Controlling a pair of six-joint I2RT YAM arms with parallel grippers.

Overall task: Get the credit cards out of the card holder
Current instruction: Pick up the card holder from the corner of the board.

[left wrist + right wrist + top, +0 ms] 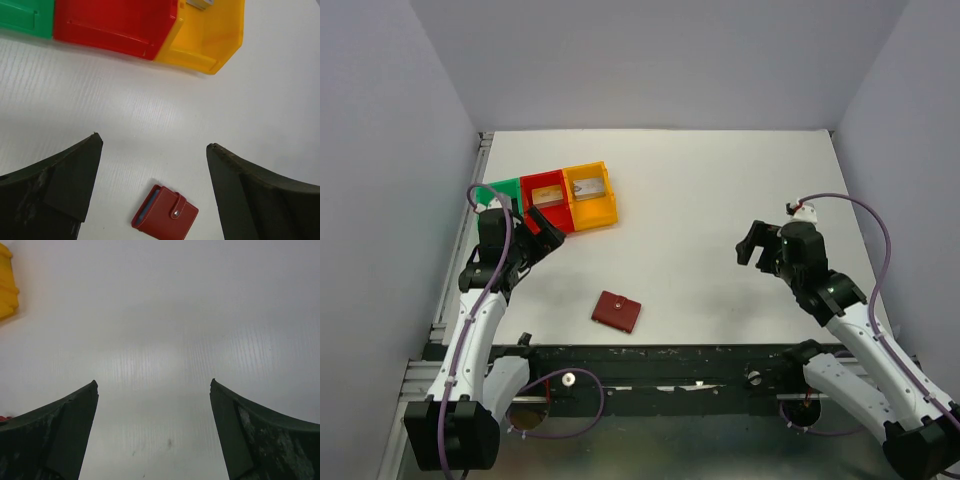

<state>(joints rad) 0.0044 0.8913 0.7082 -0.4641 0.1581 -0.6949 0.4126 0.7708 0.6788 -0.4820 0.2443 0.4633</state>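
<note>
The card holder (617, 311), a small dark red wallet, lies flat and snapped shut on the white table near the front edge. In the left wrist view (167, 215) its snap tab is fastened and a light blue lining shows at its left edge. No credit cards show outside it. My left gripper (547, 229) is open and empty, above the table just in front of the bins and behind and left of the wallet; its wrist view (155, 140) shows bare table between the fingers. My right gripper (752, 244) is open and empty, far right of the wallet, over bare table (154, 382).
A green bin (506, 190), a red bin (546, 205) and an orange bin (590, 197) stand in a row at the back left. The red and orange bins each hold a small tan or grey item I cannot identify. Grey walls enclose the table.
</note>
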